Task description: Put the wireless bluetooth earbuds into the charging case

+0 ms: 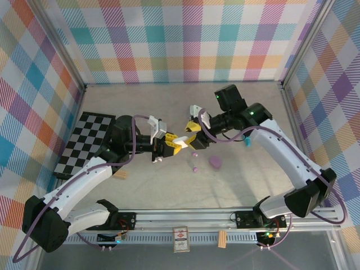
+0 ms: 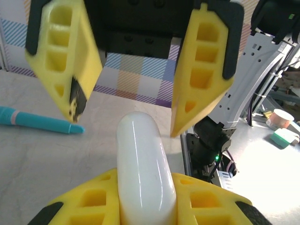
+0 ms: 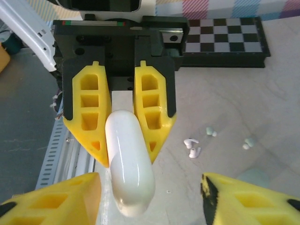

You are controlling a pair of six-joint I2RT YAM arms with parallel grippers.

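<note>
My left gripper (image 1: 169,144) is shut on a white pebble-shaped charging case (image 2: 143,168), held up off the table between its yellow fingers (image 2: 89,206). Facing it, my right gripper (image 1: 189,135) is open, its fingers (image 3: 56,199) spread wide to either side of the case's free end (image 3: 131,183) without touching it. The case looks closed. On the table below lie tiny earbuds: two white ones (image 3: 191,146) and two pale ones (image 3: 212,133) (image 3: 246,143). In the top view, small pink-purple buds (image 1: 194,154) (image 1: 194,169) lie just below the grippers.
A pink-purple pebble case (image 1: 215,162) rests on the table right of the buds. A long teal cylinder (image 2: 37,121) lies near the right arm. A black-and-white checkerboard (image 1: 84,140) sits at the left. Plaid walls enclose the table.
</note>
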